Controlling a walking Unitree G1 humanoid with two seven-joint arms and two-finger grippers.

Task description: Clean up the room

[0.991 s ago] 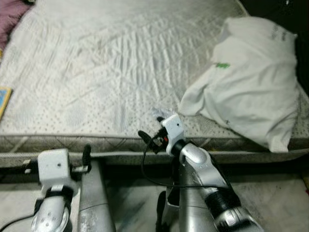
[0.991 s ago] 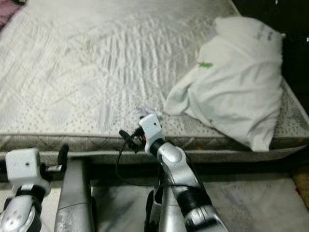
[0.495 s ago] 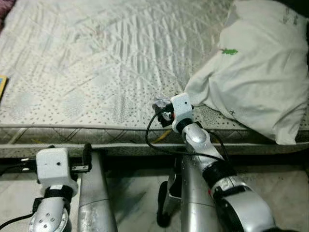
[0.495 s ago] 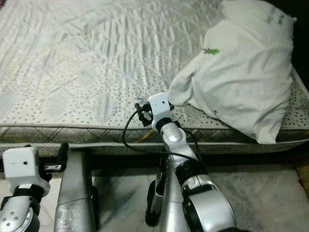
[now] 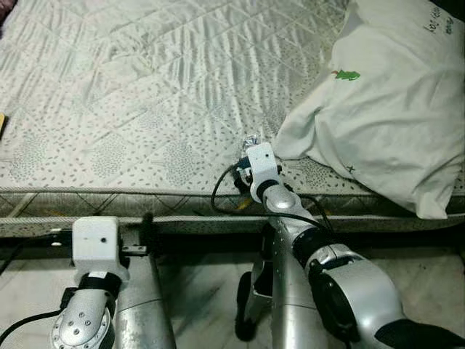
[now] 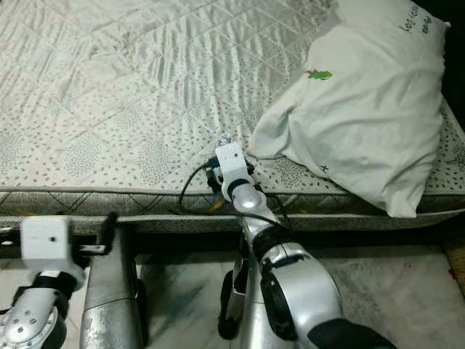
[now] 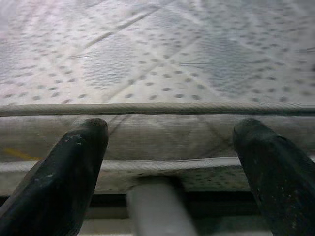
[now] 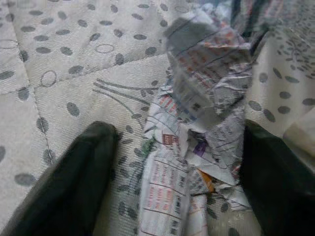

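Note:
A crumpled ball of printed paper (image 8: pixel 202 108) lies on the pale quilted mattress (image 5: pixel 145 94), close to the bed's front edge and just left of the white pillow (image 5: pixel 385 109). My right gripper (image 8: pixel 177 132) is stretched over the mattress edge and stands open, one black finger (image 8: pixel 93 157) on each side of the paper. In the left eye view the paper (image 5: pixel 251 139) peeks out just beyond the right wrist. My left gripper (image 7: pixel 171 129) is open and empty, held low in front of the mattress side.
The pillow with a small green print covers the bed's right part and hangs slightly over the front edge. The mattress rim (image 7: pixel 147 109) faces the left gripper. Pale marbled floor (image 5: pixel 196 305) lies below. A yellow sliver (image 5: pixel 1 122) shows at the left border.
My right arm has reached forward over the bed edge, bringing its fingers beside the crumpled paper. The camera has shifted and the left arm has shifted slightly.

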